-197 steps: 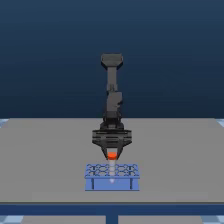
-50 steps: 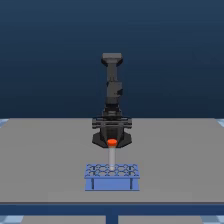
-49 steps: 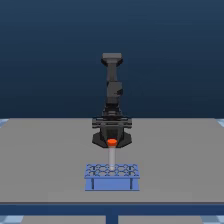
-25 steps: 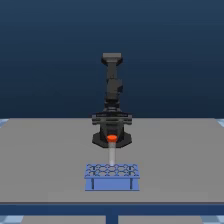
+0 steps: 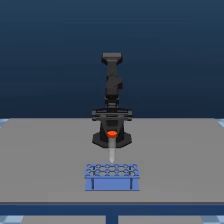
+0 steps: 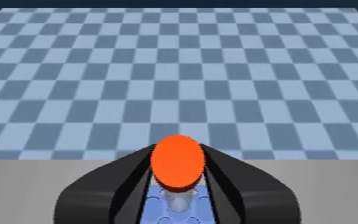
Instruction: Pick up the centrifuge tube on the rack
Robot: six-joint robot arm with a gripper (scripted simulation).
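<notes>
The centrifuge tube [image 5: 112, 147] hangs upright in the air, pale with an orange-red cap [image 5: 112, 134], its tapered tip a little above the rack [image 5: 112, 177]. My gripper [image 5: 112, 137] is shut on the tube at the cap. The rack is a low light-blue block with a grid of holes, standing on the grey table directly below the tube. In the wrist view the orange cap [image 6: 177, 161] sits between my black fingers [image 6: 113, 185], with the rack's blue top [image 6: 177, 207] showing beneath.
The grey table [image 5: 45, 150] spreads wide on both sides of the rack. Its front edge [image 5: 112, 203] runs just in front of the rack. A blue checkered floor [image 6: 179, 75] fills the wrist view beyond the table.
The gripper has risen with the tube in it. The tube has come up out of the rack, and its tip now hangs free above the holes.
</notes>
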